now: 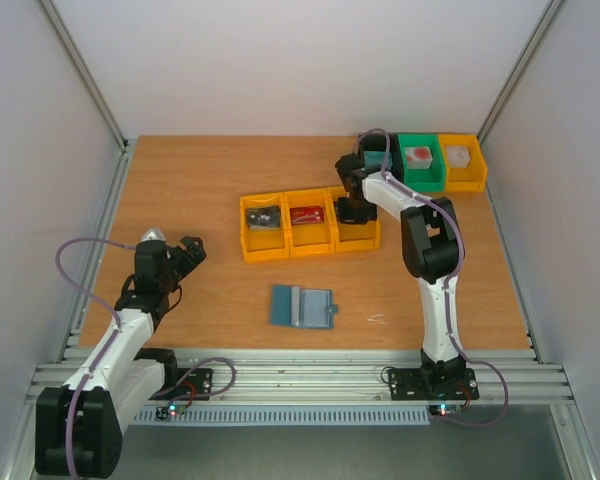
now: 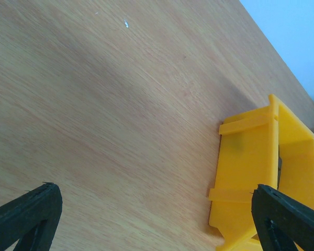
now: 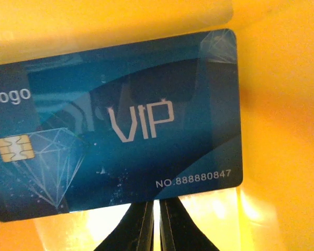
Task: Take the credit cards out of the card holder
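Observation:
The blue card holder (image 1: 302, 306) lies open on the wooden table, its sleeves facing up. A dark grey card (image 1: 263, 218) lies in the left yellow bin and a red card (image 1: 307, 213) in the middle yellow bin. My right gripper (image 1: 355, 208) reaches down into the right yellow bin (image 1: 360, 240). In the right wrist view the blue "VIP" card (image 3: 120, 125) lies flat on the yellow floor. The right gripper (image 3: 157, 209) is at the card's near edge, its jaws closed to a thin slit. My left gripper (image 1: 190, 250) is open and empty over bare wood, and also shows in the left wrist view (image 2: 157, 219).
At the back right stand a green bin (image 1: 420, 175) with a red-white block (image 1: 418, 155), a yellow bin (image 1: 475, 180) with a grey block (image 1: 460, 157), and a teal block (image 1: 377, 158). A yellow bin's corner (image 2: 251, 178) shows in the left wrist view.

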Robot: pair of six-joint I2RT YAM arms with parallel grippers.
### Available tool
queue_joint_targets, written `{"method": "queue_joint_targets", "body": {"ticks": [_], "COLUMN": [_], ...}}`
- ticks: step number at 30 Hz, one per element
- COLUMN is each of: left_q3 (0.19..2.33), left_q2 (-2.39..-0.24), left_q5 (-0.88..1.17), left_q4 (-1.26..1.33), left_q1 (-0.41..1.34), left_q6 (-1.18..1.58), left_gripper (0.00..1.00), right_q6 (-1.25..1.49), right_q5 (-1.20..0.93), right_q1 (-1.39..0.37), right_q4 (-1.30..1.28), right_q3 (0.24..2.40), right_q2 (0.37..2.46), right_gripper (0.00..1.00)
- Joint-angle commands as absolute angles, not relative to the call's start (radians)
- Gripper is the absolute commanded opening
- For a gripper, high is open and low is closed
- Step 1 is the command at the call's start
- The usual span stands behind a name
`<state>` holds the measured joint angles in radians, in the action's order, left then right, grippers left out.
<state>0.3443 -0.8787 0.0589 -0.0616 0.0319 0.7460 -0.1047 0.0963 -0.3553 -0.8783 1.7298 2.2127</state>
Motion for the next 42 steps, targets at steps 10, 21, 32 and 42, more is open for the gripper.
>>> {"method": "queue_joint_targets", "body": {"ticks": [10, 21, 32, 42], "left_q3": [0.37, 0.427, 0.565, 0.564], "left_q2": [-0.858, -0.816, -0.855, -1.129], "left_q5": [0.045, 0.313, 0.561, 0.497], "left_q4": [-0.019, 0.021, -0.307, -0.272], "left_q1": [0.025, 0.025, 0.373, 0.617], "left_q6": [0.72, 0.523, 0.069, 0.266], "left_gripper": [0.99, 0.99, 0.98, 0.99], "right_q6": [0.015, -0.123, -0.029, 0.187], "right_q5": [0.129, 0.175, -0.227, -0.284], "right_q1": [-0.36, -0.464, -0.727, -0.769], "right_q4": [-0.713, -0.81, -0.833, -0.637], "right_q3": [1.605, 1.497, 1.129, 0.915], "right_q2": [2.029, 1.691, 1.487, 1.534], "right_gripper": [0.06, 0.13, 0.32, 0.34]}}
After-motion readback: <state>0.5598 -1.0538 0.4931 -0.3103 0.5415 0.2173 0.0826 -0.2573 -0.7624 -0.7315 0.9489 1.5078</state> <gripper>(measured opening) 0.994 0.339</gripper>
